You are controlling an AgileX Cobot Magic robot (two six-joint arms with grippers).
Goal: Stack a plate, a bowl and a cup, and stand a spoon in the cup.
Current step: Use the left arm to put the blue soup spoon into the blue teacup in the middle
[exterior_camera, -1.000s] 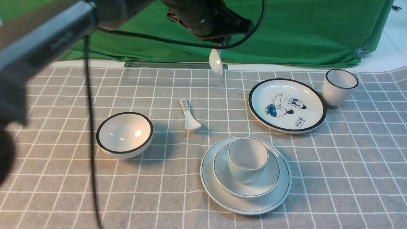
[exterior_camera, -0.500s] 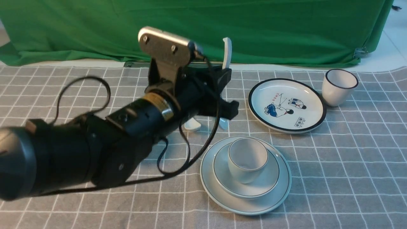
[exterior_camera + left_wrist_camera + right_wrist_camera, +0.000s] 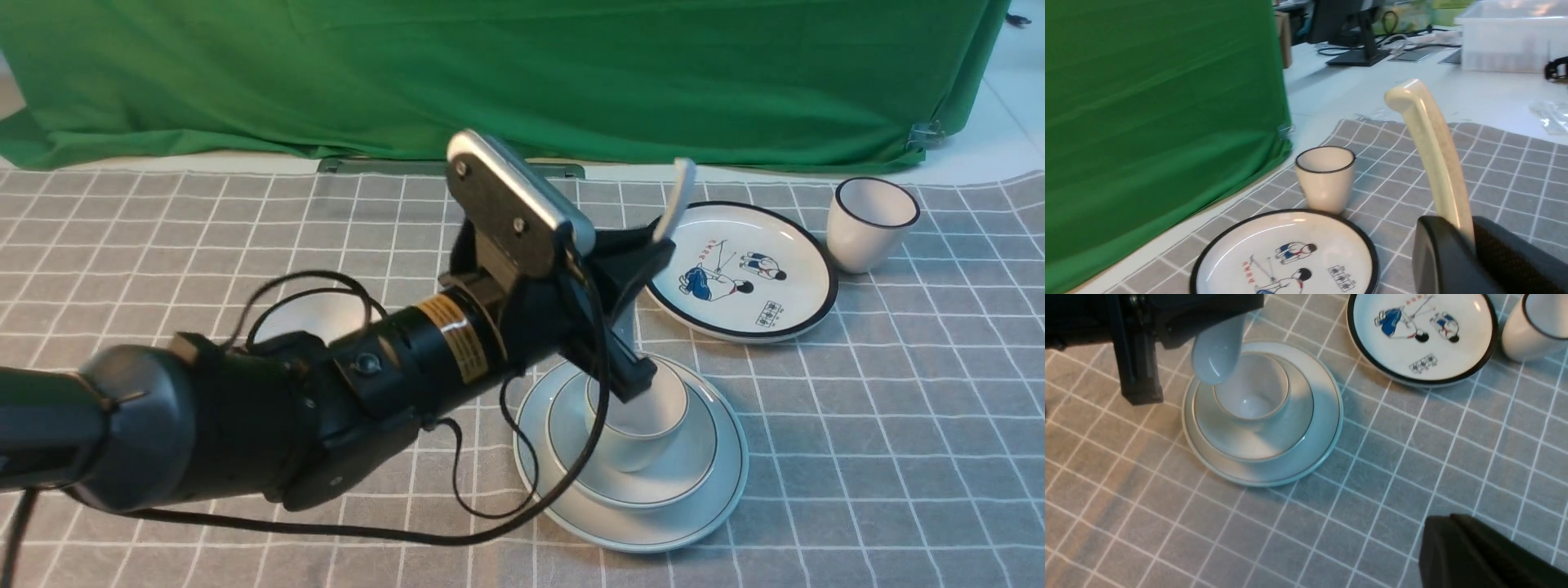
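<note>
The pale plate (image 3: 653, 531) carries the shallow bowl (image 3: 678, 482), and the small cup (image 3: 653, 433) stands in that bowl. My left gripper (image 3: 653, 249) is shut on the plain white spoon (image 3: 679, 192), handle pointing up. In the right wrist view the spoon (image 3: 1216, 355) hangs bowl end down from the left gripper (image 3: 1208, 314), just over the left rim of the cup (image 3: 1253, 404); the bowl (image 3: 1290, 433) and plate (image 3: 1327, 428) lie below. My right gripper (image 3: 1449, 516) is shut and empty, above bare cloth beside the stack.
A black-rimmed plate with cartoon figures (image 3: 739, 269) and a black-rimmed cup (image 3: 869, 224) stand at the back right. A black-rimmed bowl (image 3: 318, 314) is partly hidden behind my left arm. A green curtain (image 3: 522, 73) closes the far side.
My left arm has swung down from high at the back and moved right and nearer, carrying the spoon over the cup. The stack has not moved.
</note>
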